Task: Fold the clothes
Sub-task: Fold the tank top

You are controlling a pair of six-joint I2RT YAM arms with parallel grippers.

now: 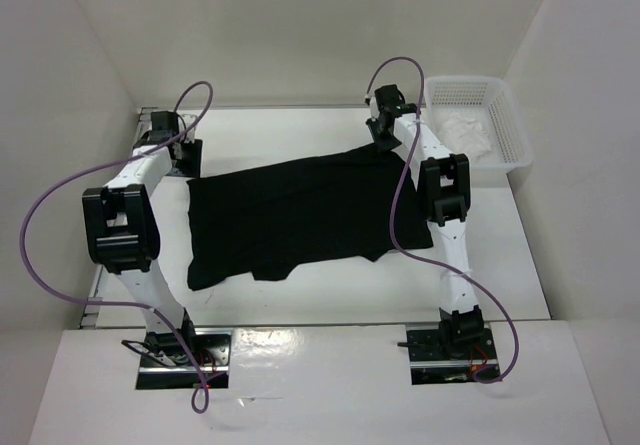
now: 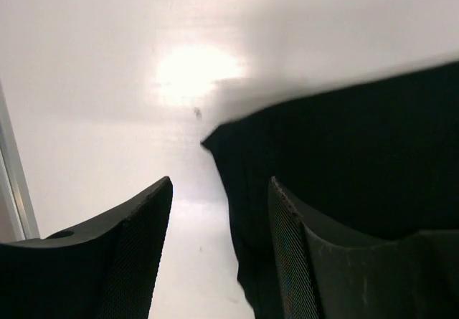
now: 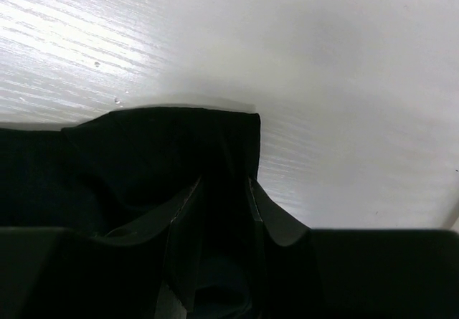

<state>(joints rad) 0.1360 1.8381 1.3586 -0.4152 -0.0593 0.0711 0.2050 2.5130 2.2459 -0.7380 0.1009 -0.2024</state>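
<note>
Lying flat on the table (image 1: 300, 305), the plain black shirt (image 1: 290, 220) shows an uneven near hem; right gripper (image 3: 224, 186) stands part open at its far corner, left gripper (image 2: 221, 190) gapes empty beside the other.

This is a robotics lab test cell, nothing homely about it. A bare white table (image 1: 330, 305) is boxed in by plain white panels (image 1: 300, 25) along the top and both sides of the overhead view. Two white-and-black robot arms are bolted to metal plates at the bottom edge, the left arm (image 1: 125, 230) and the right arm (image 1: 445, 190), trailing loose purple cables (image 1: 24, 235). The only props are a black T-shirt (image 1: 290, 215) at centre and a white mesh basket (image 1: 512, 125) with a crumpled white item in it at upper right.
</note>
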